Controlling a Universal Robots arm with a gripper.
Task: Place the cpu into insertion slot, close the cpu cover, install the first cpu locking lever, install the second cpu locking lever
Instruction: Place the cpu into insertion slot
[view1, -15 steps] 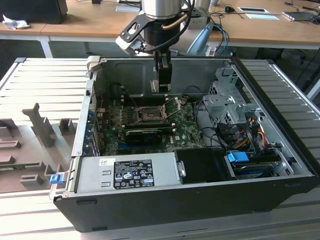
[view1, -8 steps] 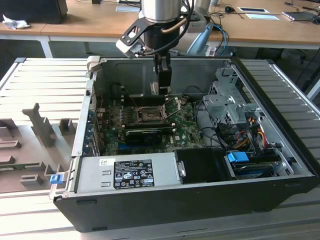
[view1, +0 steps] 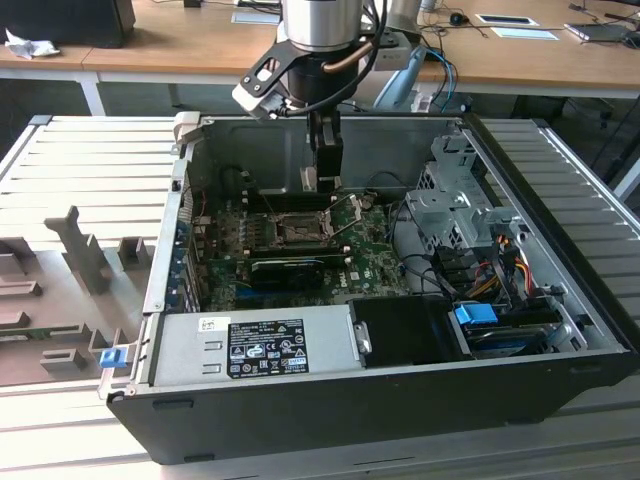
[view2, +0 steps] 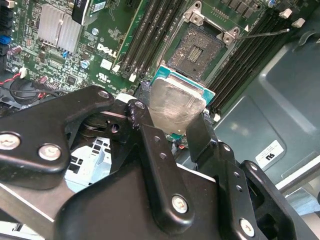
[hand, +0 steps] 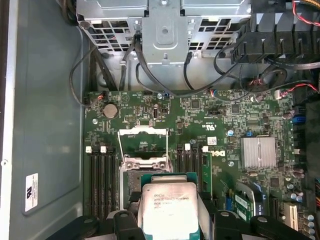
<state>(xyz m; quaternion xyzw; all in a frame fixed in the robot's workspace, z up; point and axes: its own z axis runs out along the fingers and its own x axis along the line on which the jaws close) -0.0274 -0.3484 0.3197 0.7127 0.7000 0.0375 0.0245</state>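
Claw (view1: 325, 178) hangs in the upper middle of the exterior view, reaching down into the open computer case (view1: 400, 405) above the green motherboard (view1: 370, 265). I see its black fingers (view2: 150, 145) clamped on opposite edges of the cpu (view2: 177, 105), whose silver top faces the camera in both wrist views. The chip is held clear of the board, close beside the insertion slot (view2: 200, 47) but not seated; the socket lies bare. The cpu cover (hand: 142, 132) stands swung up at the slot's edge.
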